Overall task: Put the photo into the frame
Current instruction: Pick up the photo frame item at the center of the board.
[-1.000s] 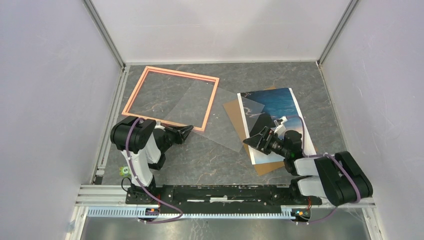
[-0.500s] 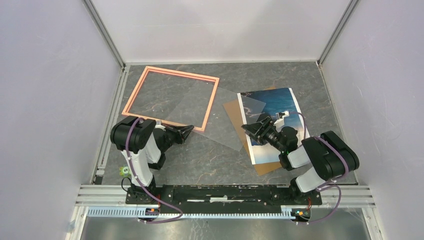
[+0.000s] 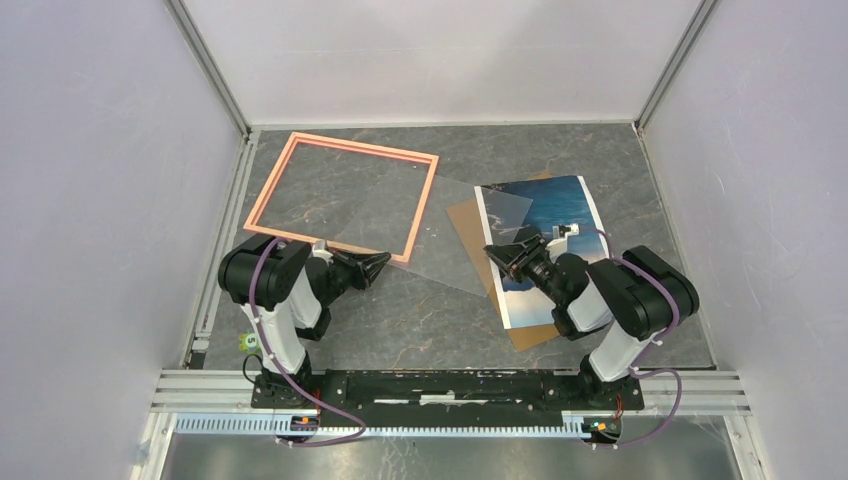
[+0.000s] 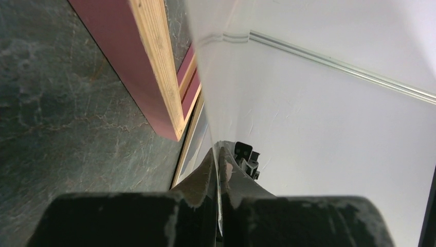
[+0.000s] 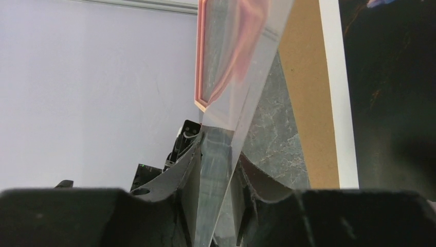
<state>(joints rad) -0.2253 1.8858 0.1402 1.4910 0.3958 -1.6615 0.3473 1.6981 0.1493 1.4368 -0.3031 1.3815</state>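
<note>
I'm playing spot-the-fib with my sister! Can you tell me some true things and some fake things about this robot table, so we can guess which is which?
1. The thin pink-orange rectangular picture frame has no picture in it. True.
2. The glossy mountain-and-water photo lies under the flat brown backing board. False: the photo lies on top of the board.
3. The left gripper pinches one thin see-through sheet, and the right gripper is closing on it. True.
4. The see-through sheet sits wholly inside the frame. False: it reaches from the frame across to the photo.
</note>
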